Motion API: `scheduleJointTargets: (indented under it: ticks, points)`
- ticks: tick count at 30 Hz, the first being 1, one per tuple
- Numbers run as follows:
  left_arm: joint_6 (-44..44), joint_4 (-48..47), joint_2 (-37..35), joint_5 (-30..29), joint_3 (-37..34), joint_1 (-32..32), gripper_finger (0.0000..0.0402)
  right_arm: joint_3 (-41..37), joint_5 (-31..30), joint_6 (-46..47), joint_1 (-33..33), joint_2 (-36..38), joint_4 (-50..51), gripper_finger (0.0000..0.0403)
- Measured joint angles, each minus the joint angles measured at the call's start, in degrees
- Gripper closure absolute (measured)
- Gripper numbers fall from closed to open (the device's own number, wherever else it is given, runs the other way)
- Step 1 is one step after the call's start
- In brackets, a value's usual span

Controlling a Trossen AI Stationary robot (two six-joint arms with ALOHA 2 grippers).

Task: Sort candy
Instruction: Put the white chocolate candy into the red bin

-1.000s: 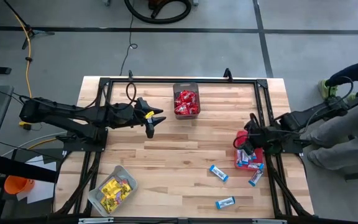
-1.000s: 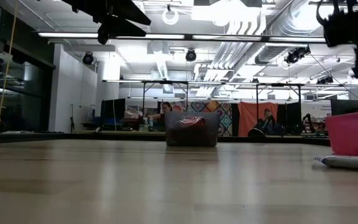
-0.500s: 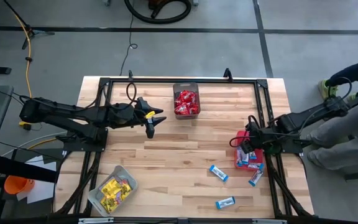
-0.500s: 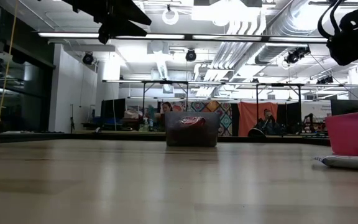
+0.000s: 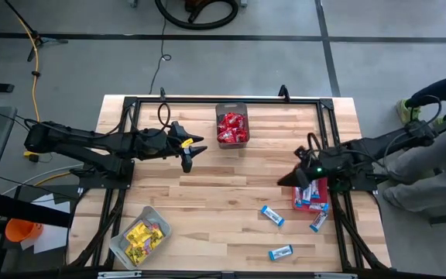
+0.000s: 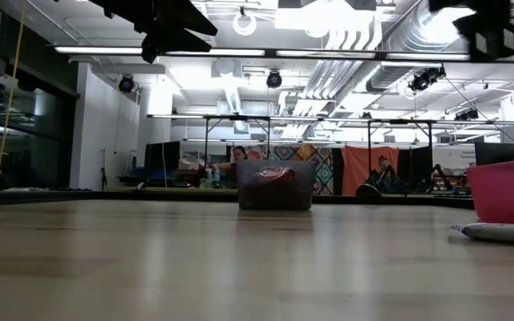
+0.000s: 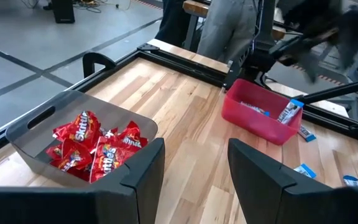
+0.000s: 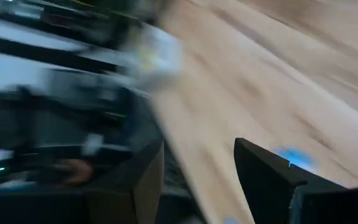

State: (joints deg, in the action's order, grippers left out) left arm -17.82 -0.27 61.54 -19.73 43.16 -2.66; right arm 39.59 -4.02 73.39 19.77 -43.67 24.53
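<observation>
Blue-and-white candy fills the red bin at the table's right edge. Three more packets lie loose on the wood: one left of the bin, one at its near corner, one by the near edge. Red candy sits in the dark bin at the far middle, and yellow candy in the clear grey bin at the near left. My right gripper hovers open and empty just left of the red bin, high above the table. My left gripper stands open and empty left of the dark bin.
A black frame runs round the table's edges. A person's legs are beside the table's right edge. Bare wood stretches across the middle between the bins.
My right gripper has gone from above the red bin toward the table's left and has risen, swinging so that its fingers point leftward. The left arm and the packets on the table have stayed where they were.
</observation>
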Motion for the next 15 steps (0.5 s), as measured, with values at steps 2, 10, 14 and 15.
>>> scheduleJointTargets:
  ticks: [2,10,14,15]
  points:
    - [0.0,0.0,0.0,0.0,0.0,0.0,0.0237,0.0,-0.3,-3.4,0.0,-2.6,-9.6,0.0213]
    - [0.0,0.0,0.0,0.0,0.0,0.0,0.0237,15.9,8.9,-17.9,0.0,-21.5,5.5,0.0213]
    - [0.0,0.0,0.0,0.0,0.0,0.0,0.0237,28.9,7.1,-27.2,0.3,-32.1,26.5,0.0213]
    - [0.0,0.0,0.0,0.1,0.0,0.0,0.0237,31.0,6.2,-29.0,0.6,-34.3,30.0,0.0213]
